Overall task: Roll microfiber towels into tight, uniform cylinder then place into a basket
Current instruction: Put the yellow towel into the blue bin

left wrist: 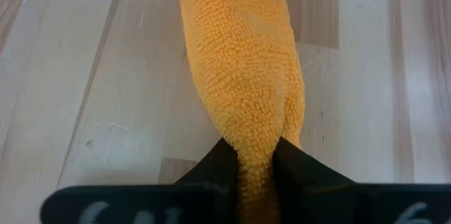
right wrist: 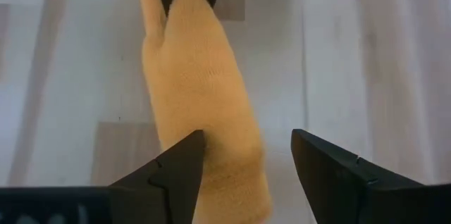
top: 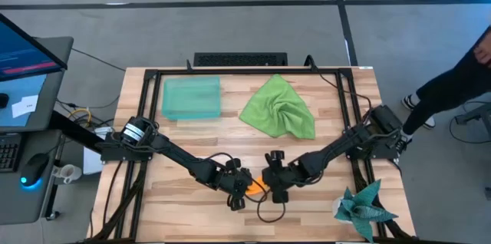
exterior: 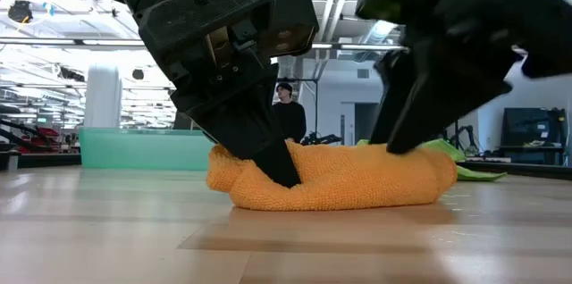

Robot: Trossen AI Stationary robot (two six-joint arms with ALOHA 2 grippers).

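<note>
The orange towel (exterior: 357, 181) lies as a rolled-up bundle on the table near its front edge, between my two grippers (top: 257, 186). My left gripper (left wrist: 254, 171) is shut on the roll's left end. My right gripper (right wrist: 246, 175) stands open over the roll's right end (right wrist: 225, 182), which lies between its fingers, close beside one of them. The lime green towel (top: 280, 110) lies crumpled at the far middle of the table. The mint-green basket (top: 165, 98) sits on the table to its left. My left gripper pinches the left end of the orange roll (left wrist: 255, 155) between its two fingers. The fingers come slanting down from the table's left and lie in line with the roll. The roll rests on the table, and its cloth narrows where the fingers squeeze it. Whether my right gripper touches the roll, I cannot tell.
A dark teal spiky cloth (top: 367, 207) lies at the table's near right corner. A person (top: 460, 83) stands beyond the table's right edge, and another (exterior: 286, 110) shows far behind the table. Bare wood lies in front of the roll.
</note>
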